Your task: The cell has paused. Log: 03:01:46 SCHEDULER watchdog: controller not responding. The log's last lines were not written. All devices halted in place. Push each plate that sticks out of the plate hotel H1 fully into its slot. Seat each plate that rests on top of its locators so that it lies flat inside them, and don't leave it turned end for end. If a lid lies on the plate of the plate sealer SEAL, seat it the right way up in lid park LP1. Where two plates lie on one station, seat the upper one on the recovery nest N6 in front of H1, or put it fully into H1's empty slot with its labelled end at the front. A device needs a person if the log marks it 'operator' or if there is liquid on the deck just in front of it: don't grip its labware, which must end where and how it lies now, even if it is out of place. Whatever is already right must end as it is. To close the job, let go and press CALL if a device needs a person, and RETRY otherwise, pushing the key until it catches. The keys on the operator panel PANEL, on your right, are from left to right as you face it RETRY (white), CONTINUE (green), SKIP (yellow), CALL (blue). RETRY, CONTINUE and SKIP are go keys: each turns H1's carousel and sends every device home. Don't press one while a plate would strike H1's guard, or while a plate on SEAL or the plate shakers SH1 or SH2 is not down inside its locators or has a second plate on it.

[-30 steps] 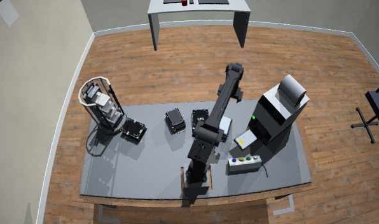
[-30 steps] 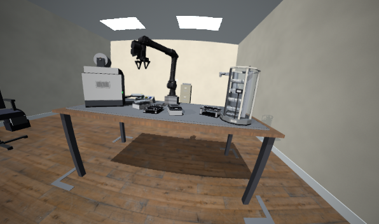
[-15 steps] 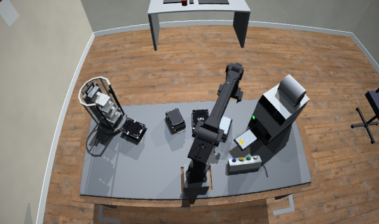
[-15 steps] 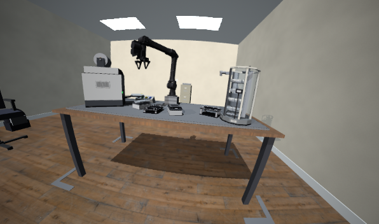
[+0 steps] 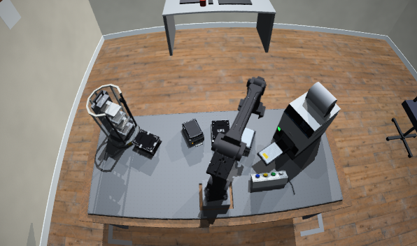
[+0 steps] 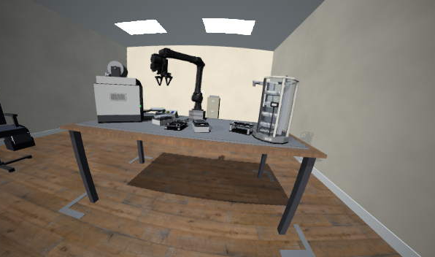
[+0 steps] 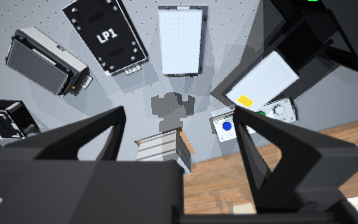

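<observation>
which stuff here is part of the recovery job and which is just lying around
Job:
- glass-walled cylindrical plate hotel
- grey box-shaped sealer
- white plate with yellow label
- black LP1 lid park
- grey four-key panel
- open black fingers

Lying about:
- grey side table
- black office chair

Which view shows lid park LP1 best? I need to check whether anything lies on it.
The wrist view: lid park LP1 lies in full sight from above, label readable, nothing on it. In the top view LP1 is small and partly hidden by the arm. In the exterior view it cannot be picked out.
</observation>
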Robot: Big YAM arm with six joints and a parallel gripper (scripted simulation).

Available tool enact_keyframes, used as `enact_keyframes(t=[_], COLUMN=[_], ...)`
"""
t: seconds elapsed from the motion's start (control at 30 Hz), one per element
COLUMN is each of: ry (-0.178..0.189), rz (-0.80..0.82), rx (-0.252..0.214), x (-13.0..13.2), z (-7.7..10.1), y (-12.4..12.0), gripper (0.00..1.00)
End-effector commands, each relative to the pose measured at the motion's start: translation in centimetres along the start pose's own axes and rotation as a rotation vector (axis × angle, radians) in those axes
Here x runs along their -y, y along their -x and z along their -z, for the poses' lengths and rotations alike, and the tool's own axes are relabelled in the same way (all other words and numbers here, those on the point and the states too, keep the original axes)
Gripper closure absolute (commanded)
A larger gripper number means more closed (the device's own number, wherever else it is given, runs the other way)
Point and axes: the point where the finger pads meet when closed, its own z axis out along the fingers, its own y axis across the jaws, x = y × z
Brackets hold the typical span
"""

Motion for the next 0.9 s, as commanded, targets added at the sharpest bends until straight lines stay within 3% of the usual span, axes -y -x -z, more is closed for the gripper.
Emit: enact_keyframes(t=[0.0, 0.07, 0.57, 0.63, 0.87], ry=[0.001, 0.001, 0.0, 0.0, 0.0], rz=[-0.003, -0.003, -0.003, -0.003, -0.003], rx=[-0.001, -0.001, -0.001, -0.001, -0.002], x=[0.9, 0.9, 1.0, 1.0, 1.0], z=[-2.4, -2.4, -9.9, -9.9, -13.4], y=[0.6, 0.6, 0.5, 0.5, 0.4], gripper=[0.0, 0.0, 0.0, 0.0, 0.0])
